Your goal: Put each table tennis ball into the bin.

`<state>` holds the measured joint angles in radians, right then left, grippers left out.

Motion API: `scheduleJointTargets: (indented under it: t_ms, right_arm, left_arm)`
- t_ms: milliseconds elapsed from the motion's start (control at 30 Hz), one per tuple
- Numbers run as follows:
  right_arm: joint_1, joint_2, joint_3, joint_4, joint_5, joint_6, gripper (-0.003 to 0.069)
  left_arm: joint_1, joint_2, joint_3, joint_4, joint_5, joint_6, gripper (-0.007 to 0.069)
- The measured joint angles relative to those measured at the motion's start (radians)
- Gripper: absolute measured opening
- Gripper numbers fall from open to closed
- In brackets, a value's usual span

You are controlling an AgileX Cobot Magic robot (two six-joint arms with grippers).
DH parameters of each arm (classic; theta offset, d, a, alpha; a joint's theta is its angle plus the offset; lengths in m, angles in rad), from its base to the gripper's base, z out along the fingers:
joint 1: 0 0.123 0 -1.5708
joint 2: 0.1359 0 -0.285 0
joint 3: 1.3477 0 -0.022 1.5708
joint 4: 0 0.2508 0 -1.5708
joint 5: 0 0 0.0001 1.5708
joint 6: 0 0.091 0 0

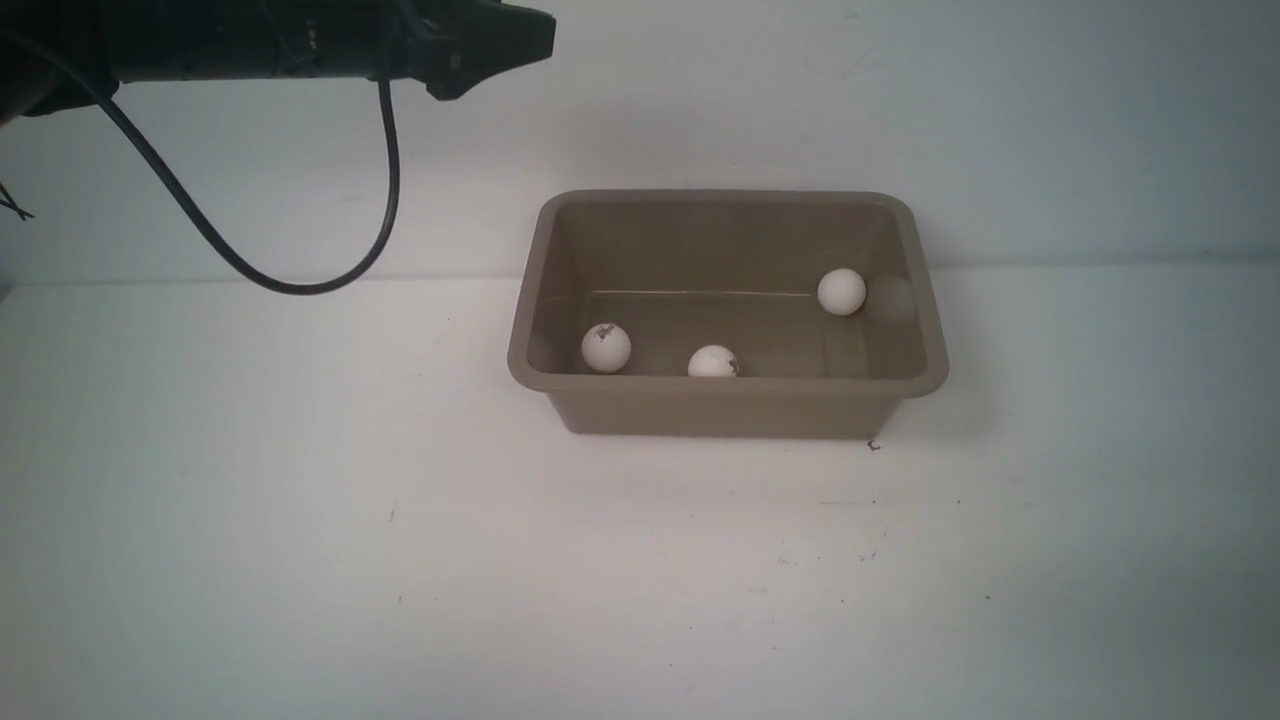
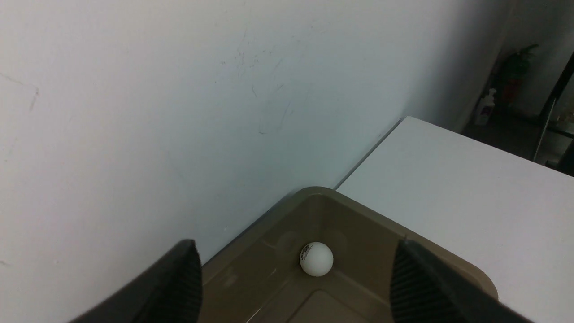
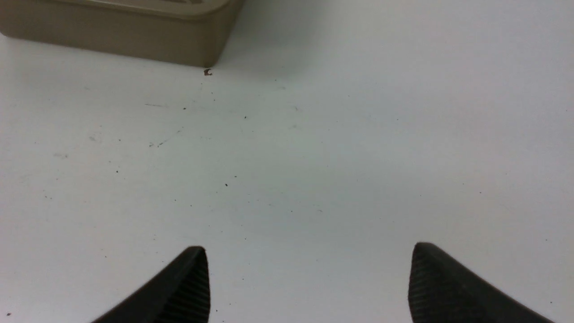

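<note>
Inside the bin sit all three balls. The left gripper above it and the right gripper near it are wide and empty. A bump to the bin could tip balls out.

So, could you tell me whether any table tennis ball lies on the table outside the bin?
No, the three table tennis balls all rest inside the bin.

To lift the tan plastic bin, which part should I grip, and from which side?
Probably the flared rim of the rectangular tan-brown plastic bin on its right short side, from above, one jaw inside, one outside. The body looks too wide to span, and that wall's near half is free of the small white balls.
</note>
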<state>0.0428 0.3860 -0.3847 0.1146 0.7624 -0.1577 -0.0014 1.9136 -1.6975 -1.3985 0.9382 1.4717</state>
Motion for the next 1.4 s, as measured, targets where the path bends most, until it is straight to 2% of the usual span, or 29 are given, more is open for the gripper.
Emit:
scheduleJointTargets:
  t_ms: [233,467,600,733,833,1067,1167,1233,1400]
  right_arm:
    - [0.000,0.000,0.033,0.054,-0.107,0.005,0.0535]
    - [0.000,0.000,0.050,0.056,-0.100,0.005,0.0535]
    - [0.000,0.000,0.050,0.056,-0.097,0.005,0.0535]
    - [0.000,0.000,0.050,0.056,-0.096,0.005,0.0535]
    - [0.000,0.000,0.050,0.056,-0.096,0.005,0.0534]
    - [0.000,0.000,0.050,0.056,-0.095,0.005,0.0534]
    - [0.000,0.000,0.050,0.056,-0.094,0.005,0.0534]
    - [0.000,0.000,0.050,0.056,-0.094,0.005,0.0534]
    - [0.000,0.000,0.050,0.057,-0.094,0.005,0.0534]
  left_arm:
    - [0.000,0.000,0.000,0.000,-0.003,0.010,0.0510]
    - [0.000,0.000,0.000,-0.010,0.001,0.011,0.0510]
    - [0.000,0.000,0.000,-0.082,0.033,0.004,0.0510]
    - [-0.001,0.000,0.000,-0.228,0.105,-0.047,0.0510]
    - [-0.011,0.000,0.000,-0.254,0.132,-0.080,0.0510]
    - [-0.021,0.000,0.000,-0.261,0.159,-0.084,0.0510]
    - [-0.020,-0.002,0.000,-0.260,0.163,-0.015,0.0510]
    - [-0.023,-0.015,0.000,-0.225,0.162,0.030,0.0510]
    - [-0.030,-0.082,0.000,-0.130,0.147,0.010,0.0510]
